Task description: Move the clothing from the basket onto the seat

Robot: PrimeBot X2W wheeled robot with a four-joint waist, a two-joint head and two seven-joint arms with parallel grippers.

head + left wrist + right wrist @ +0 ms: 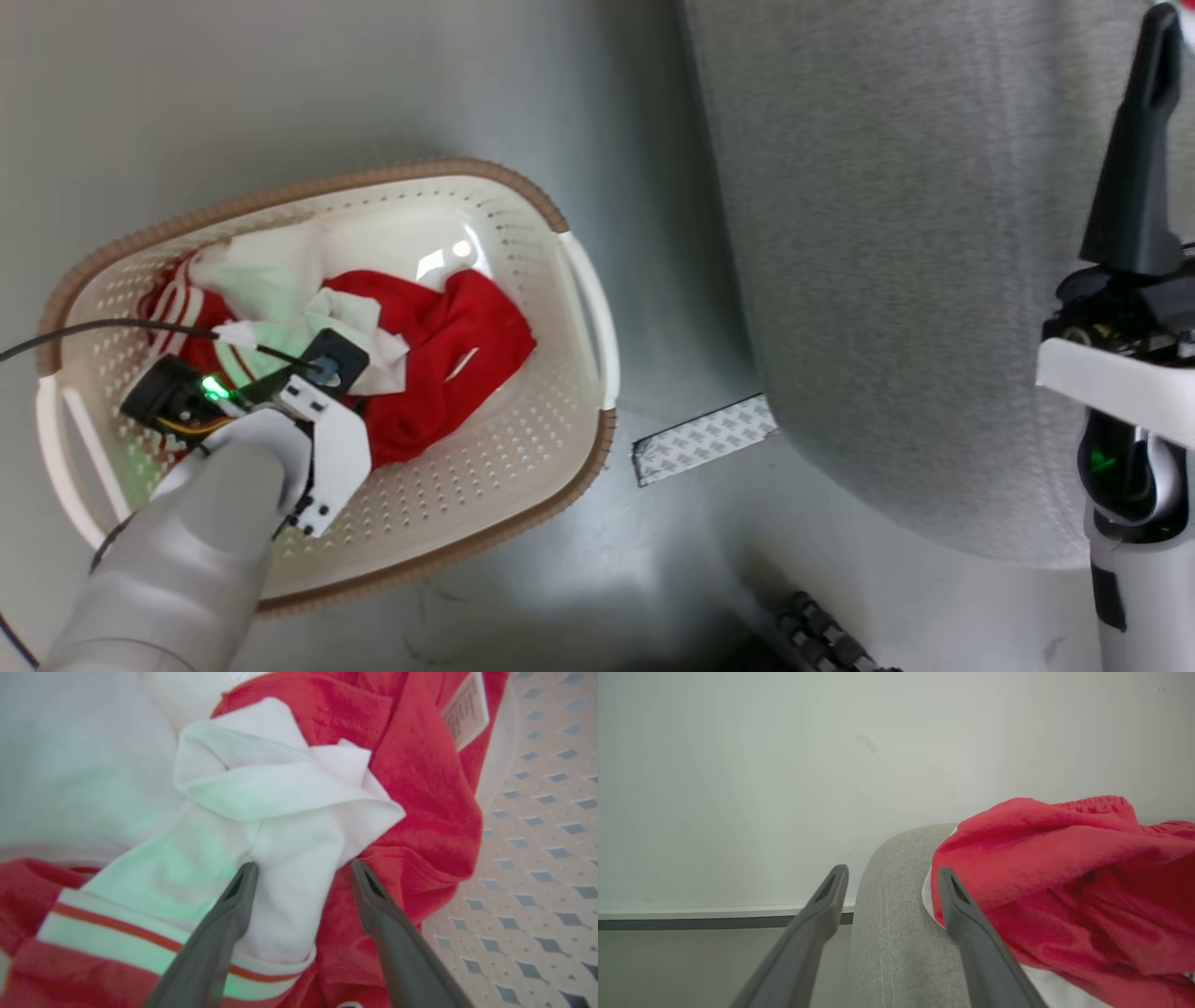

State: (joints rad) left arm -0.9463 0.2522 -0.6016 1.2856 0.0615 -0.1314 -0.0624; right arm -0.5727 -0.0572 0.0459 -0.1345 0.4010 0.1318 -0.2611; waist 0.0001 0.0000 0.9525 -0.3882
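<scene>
The basket stands on the floor at the left of the head view, holding red and white clothing. My left arm reaches down into it. In the left wrist view my left gripper is open, its fingers straddling a fold of the white fabric, with red cloth to the right. The grey seat lies to the right of the basket. My right gripper is open and holds nothing, over the seat's rounded edge, beside a red garment lying on the seat.
A strip of patterned tape lies on the grey floor between basket and seat. A black cable runs over the basket's left rim. A black ribbed part sits at the bottom. A pale wall with skirting stands behind the seat.
</scene>
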